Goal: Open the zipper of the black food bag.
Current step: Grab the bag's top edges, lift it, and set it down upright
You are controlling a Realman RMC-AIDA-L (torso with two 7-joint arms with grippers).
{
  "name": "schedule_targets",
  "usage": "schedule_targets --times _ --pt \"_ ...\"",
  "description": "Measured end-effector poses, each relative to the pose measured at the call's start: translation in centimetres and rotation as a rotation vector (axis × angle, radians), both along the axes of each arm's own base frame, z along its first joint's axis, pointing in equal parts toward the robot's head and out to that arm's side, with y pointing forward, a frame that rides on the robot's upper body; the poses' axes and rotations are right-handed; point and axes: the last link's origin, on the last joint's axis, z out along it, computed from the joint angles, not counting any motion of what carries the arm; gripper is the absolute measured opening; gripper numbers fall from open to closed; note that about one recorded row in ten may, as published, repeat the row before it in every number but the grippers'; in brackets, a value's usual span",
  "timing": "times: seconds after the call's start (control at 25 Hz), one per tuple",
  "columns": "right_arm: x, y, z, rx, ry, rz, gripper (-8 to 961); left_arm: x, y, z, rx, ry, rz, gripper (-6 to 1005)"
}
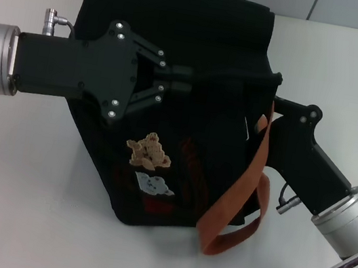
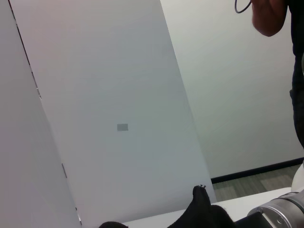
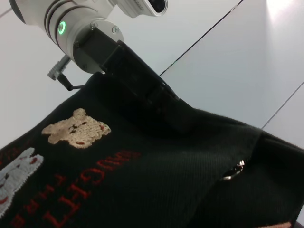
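Bag (image 1: 158, 178) sits mid-table. Left gripper (image 1: 185, 85) is pinched on fabric at its top; right gripper, whether clamped I cannot tell, braces the side. Next, I'd judge: drag the pull (image 3: 233, 171) along.

**Both arms reaching inward, wrists level**

My left arm comes in from the left side of the head view, wrist roughly horizontal; the left gripper (image 1: 186, 83) points right with its fingers drawn close together at the tips; my right arm rises from the lower right, its silver wrist angled up and inward; the right gripper (image 1: 274, 102) points left, its fingertips out of my sight.
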Motion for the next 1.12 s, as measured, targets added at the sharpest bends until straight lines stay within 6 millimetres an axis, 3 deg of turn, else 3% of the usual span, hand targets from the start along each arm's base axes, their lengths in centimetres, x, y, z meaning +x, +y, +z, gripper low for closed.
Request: schedule_targets --times 0.64,1.12 --pt "1.2 1.1 0.8 -0.17 0.039 -0.028 -3 -0.7 0.0 0.5 0.028 -0.031 0.026 95" --pt "2.5 1.3 0.2 -0.196 -0.028 -0.09 -4 -3.0 -0.6 2.1 0.104 -0.075 0.106 95"
